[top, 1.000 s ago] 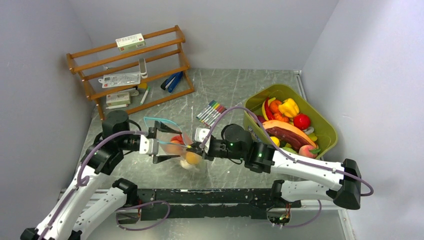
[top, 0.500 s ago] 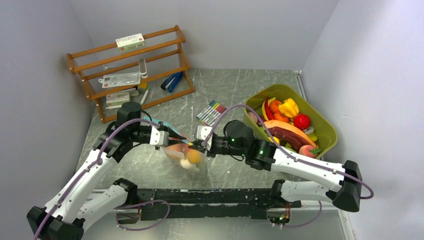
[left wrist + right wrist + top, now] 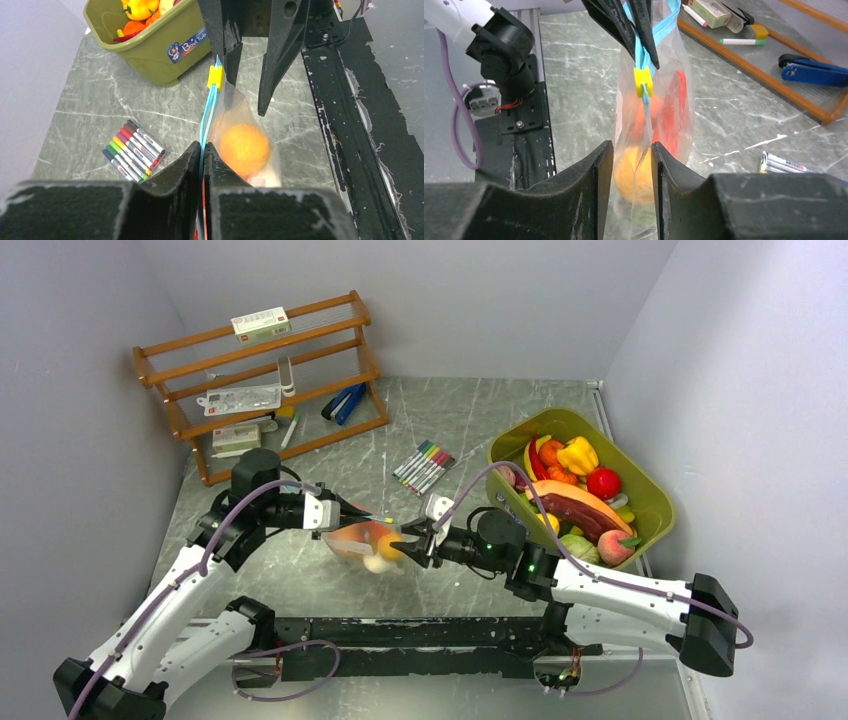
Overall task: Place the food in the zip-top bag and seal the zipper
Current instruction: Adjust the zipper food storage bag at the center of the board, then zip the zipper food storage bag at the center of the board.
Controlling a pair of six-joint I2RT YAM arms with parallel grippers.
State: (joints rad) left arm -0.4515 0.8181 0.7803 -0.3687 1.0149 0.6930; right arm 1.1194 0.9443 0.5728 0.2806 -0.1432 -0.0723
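Legibly, "Bowl Tub" sticker (image 3: 187, 46) on tub (image 3: 142, 57); left pincer (image 3: 201, 146) pinches zipper (image 3: 208, 107).

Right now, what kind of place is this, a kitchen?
Probably a robot practice booth, not a kitchen: plain walls box in one table, two robot arms are bolted at its near edge, and the green tub holds toy food.

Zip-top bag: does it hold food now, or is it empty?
Not empty: an orange fruit and a red piece show through the zip-top bag's clear plastic.
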